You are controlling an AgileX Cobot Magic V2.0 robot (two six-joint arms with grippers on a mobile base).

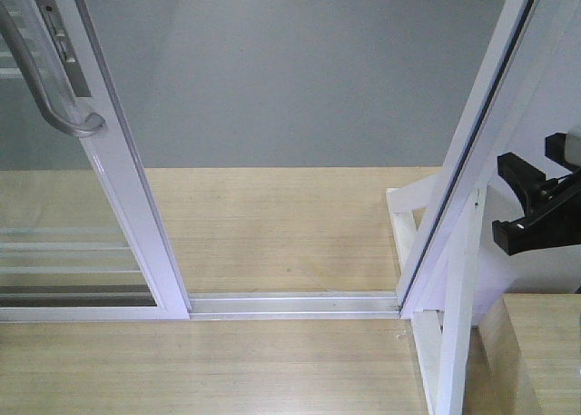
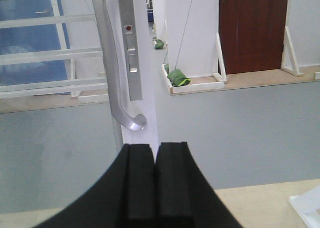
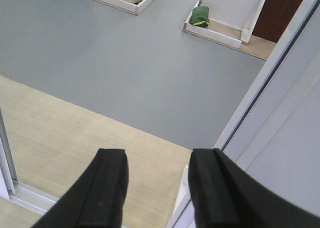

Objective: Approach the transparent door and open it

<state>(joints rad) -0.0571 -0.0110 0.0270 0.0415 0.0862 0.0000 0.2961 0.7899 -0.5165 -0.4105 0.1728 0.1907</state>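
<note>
A: Left wrist-mounted view first: our left gripper (image 2: 155,175) had its jaws clenched together on nothing, pads touching, and it sat just below the hook of the curved grey handle (image 2: 116,63), apart from it.

B: And our right gripper (image 3: 157,188)? In its own wrist view the jaws stood released, wide apart, with wooden floor (image 3: 75,133) and grey floor beyond them.

A: Agreed. Moving outward, the transparent door (image 1: 109,161) stood at the left of the front-facing view, its white stile leaning across the frame, barred glass low on the left.

B: How far along did we judge it?

A: Nearly done, we thought. A broad gap lay over the floor track (image 1: 290,303) between the door's stile and the slanted white frame post (image 1: 481,143) on the right. Perhaps a little more travel was left; we couldn't tell where the panel would stop.

B: The front view gave us that gap and the right gripper (image 1: 536,206) off beside the post. The left wrist view showed the lock plate (image 2: 131,43) and a dark red door (image 2: 252,28) far behind.
</note>
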